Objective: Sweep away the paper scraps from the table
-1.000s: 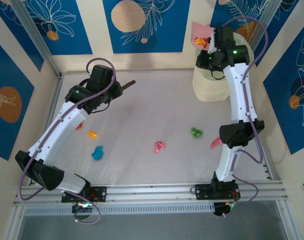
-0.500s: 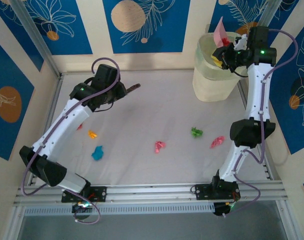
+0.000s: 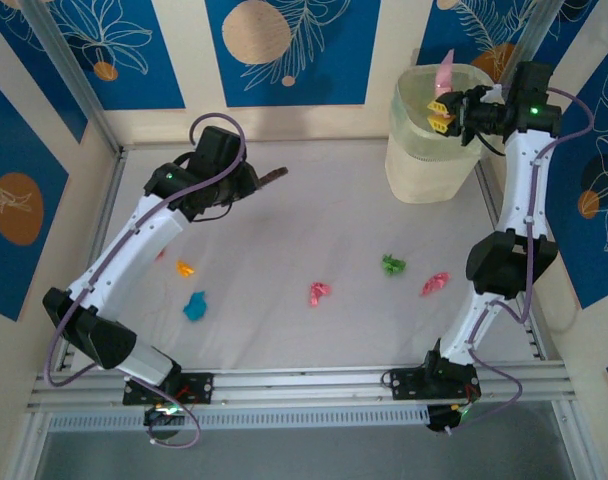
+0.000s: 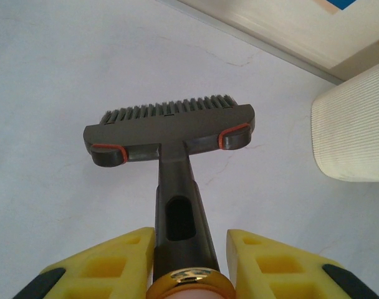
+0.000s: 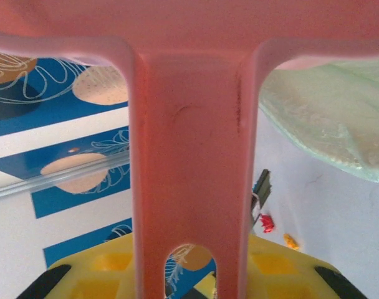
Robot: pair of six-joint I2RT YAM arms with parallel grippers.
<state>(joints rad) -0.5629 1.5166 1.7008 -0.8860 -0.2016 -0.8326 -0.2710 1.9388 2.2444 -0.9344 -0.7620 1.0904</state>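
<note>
Several paper scraps lie on the white table (image 3: 284, 225): red (image 3: 159, 254), orange (image 3: 185, 268), blue (image 3: 194, 306), pink (image 3: 319, 293), green (image 3: 393, 264) and pink (image 3: 434, 283). My left gripper (image 3: 246, 184) (image 4: 191, 258) is shut on the black brush's handle (image 4: 177, 212). The brush head (image 3: 274, 177) (image 4: 171, 128) hovers over bare table at the back left, bristles pointing away. My right gripper (image 3: 452, 108) (image 5: 189, 268) is shut on the handle of the pink dustpan (image 3: 445, 74) (image 5: 189, 143), which stands tilted on edge over the bin. Red (image 5: 267, 222) and orange (image 5: 290, 241) scraps show far below in the right wrist view.
A cream bin (image 3: 424, 165) (image 4: 355, 134) with a clear liner (image 5: 326, 118) stands at the back right corner. Aluminium rails (image 3: 314, 382) edge the table, with patterned walls behind and at both sides.
The right arm has swung right and turned the dustpan from flat to on edge over the bin. The left arm has shifted the brush slightly right.
</note>
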